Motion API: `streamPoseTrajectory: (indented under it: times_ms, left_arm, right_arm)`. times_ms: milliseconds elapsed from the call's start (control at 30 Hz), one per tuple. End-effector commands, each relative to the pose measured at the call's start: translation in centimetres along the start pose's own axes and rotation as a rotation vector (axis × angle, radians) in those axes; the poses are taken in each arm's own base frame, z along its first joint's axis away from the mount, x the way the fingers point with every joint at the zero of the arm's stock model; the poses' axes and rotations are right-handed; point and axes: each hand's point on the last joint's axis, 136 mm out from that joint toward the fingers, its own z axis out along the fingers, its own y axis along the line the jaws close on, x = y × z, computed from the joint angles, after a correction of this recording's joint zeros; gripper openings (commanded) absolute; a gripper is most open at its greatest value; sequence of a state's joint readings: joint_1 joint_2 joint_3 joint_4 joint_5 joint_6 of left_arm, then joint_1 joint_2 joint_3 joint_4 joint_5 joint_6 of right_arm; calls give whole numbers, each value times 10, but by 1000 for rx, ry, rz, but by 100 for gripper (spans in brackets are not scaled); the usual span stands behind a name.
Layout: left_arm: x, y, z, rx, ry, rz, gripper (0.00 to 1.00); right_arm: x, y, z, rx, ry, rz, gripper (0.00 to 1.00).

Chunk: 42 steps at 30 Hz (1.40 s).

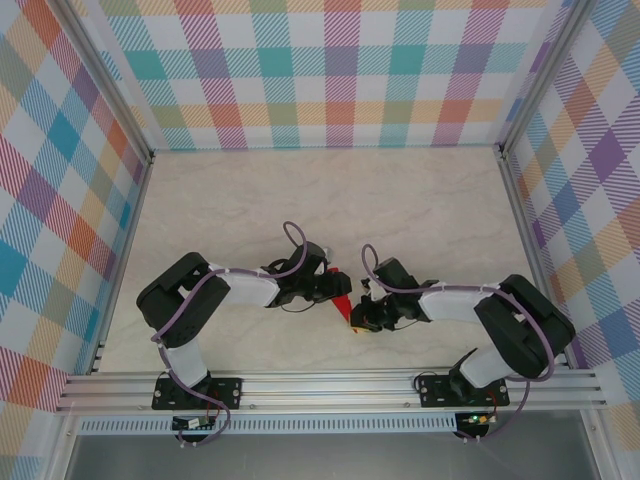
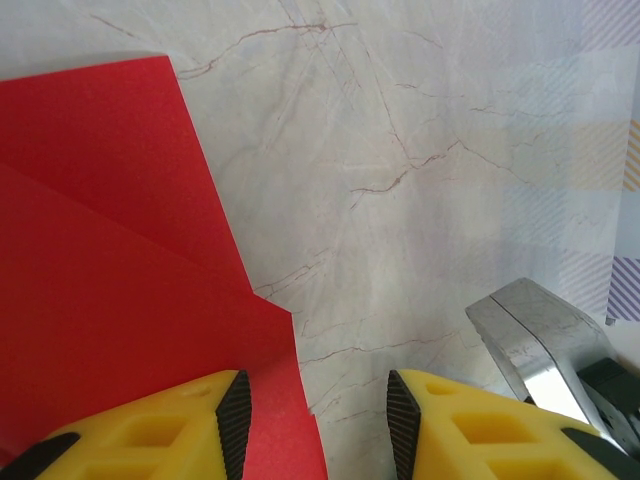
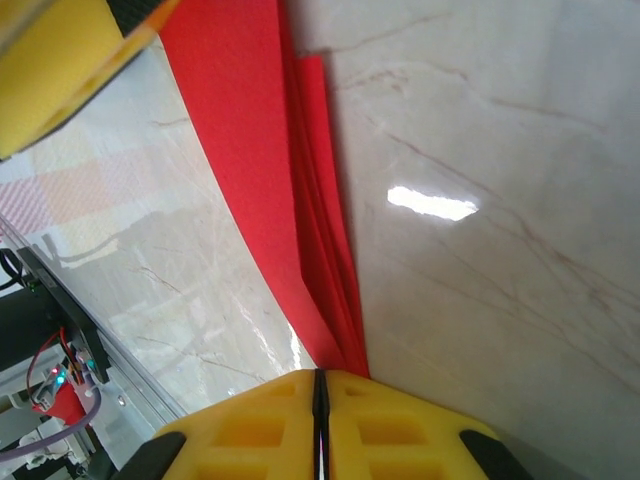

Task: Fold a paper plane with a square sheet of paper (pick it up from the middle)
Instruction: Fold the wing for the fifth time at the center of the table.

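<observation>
Left gripper (image 2: 318,398) hovering with jaws partway apart, gripping nothing. Edge of folded red paper (image 2: 110,300) poking into gap, rest spreading out past one finger. From above, paper sitting right between both grippers, near front-middle of table (image 1: 250,200), long axis looking roughly far-to-near. Matte, bright red, several layers stacking, diagonal crease showing. Right gripper (image 3: 320,388) pinching fully closed on paper's layered end, so right arm doing the holding. Guessing left needing small sideways nudge to bite.

The left tool (image 2: 318,405) stands with jaws parted, while the right tool (image 3: 320,390), facing it, is pressed shut.
</observation>
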<state>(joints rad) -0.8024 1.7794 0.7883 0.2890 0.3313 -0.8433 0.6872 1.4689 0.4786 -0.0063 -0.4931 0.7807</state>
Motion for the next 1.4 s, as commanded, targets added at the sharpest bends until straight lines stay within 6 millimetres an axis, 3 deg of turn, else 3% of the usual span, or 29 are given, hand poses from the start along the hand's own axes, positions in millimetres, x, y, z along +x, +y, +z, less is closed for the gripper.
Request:
streamPoseTrajectory:
  times_ms: [0,200,267,333,533,767,1033,1200,1367]
  left_arm:
    - [28,44,12,-134,96,-32,43]
    - [30,46,12,-143,99,-35,42]
    - [29,46,12,-139,99,-37,42]
    - [29,45,12,-138,100,-37,42]
    - [30,45,13,-136,105,-38,42]
    - [30,45,13,-138,108,-43,42]
    - [30,44,13,-137,114,-42,42]
    - [31,45,13,-143,115,-42,42]
    - [31,48,14,-156,118,-41,42]
  right_arm:
    - [24,-30,-4,102,52,52,10]
    - [35,-58,-4,203,62,91,10]
    - [34,-56,-5,185,46,91,9]
    - [29,-45,-12,161,15,69,9]
    - [6,22,-35,-23,-59,-70,12]
    - [-16,55,-25,-137,-67,-93,14]
    - [-27,40,-4,-67,-53,-62,15]
    - [-22,10,1,69,-35,-37,14]
    - [-5,-25,2,192,8,8,14]
